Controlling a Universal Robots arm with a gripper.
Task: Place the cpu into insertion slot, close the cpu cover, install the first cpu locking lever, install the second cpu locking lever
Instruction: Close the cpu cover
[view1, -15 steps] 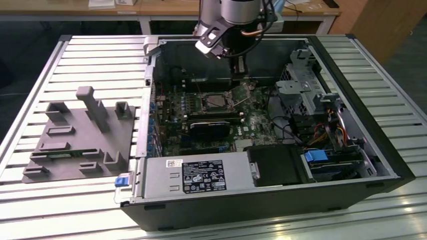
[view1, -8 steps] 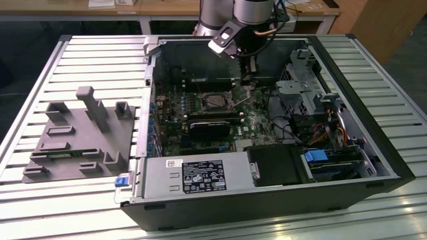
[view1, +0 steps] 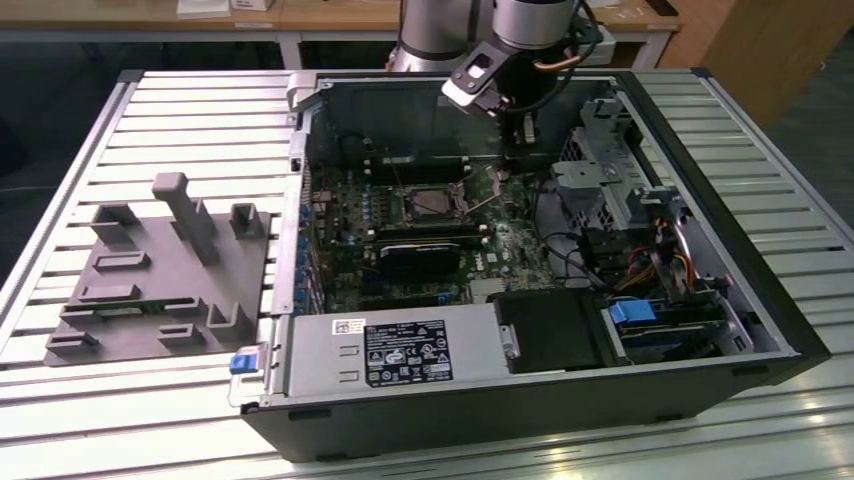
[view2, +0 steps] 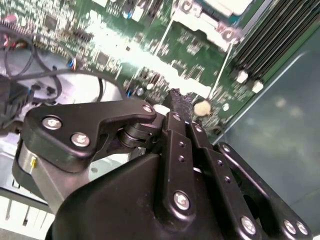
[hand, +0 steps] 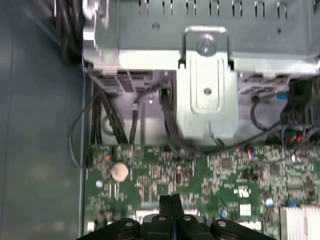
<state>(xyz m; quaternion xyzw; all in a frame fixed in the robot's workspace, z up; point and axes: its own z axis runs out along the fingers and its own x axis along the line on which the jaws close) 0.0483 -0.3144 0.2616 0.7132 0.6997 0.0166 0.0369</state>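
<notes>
**Closed, empty gripper over a green motherboard, cpu seated in its socket**

From the exterior view: an open black computer case (view1: 747, 330), lying on a pale, ribbed metal table (view1: 174, 120). Inside, a matte green motherboard (view1: 354, 215), crowded with tiny parts. Near its middle, the cpu (view1: 430, 203), a flat square with a pale metallic face, lying in the grey-rimmed insertion slot (view1: 400, 205). Just in front of it, a black rectangular fan card (view1: 427, 255). To the exterior view's right of the socket and further back, near but apart, the black angular gripper (view1: 514, 135) below a smooth silver arm (view1: 441, 30). On the table, to the exterior view's left of the case, a grey moulded fixture (view1: 160, 280) with upright pegs.

From the first wrist view: two slim black fingers (hand: 166, 202) pressed flat together, nothing between them, above the green board. Close by, a round silvery coin cell (hand: 119, 171). Beyond, a folded sheet-metal drive cage (hand: 205, 90) and loose black cables (hand: 107, 120).

From the second wrist view: black bolted link plates with shiny screw heads, the coin cell (view2: 201, 107) just past the fingertips, long black memory slots (view2: 272, 40), and the bright silver edge of the cpu cover (view2: 197, 24) beside the chip's pale face (view2: 227, 5).
</notes>
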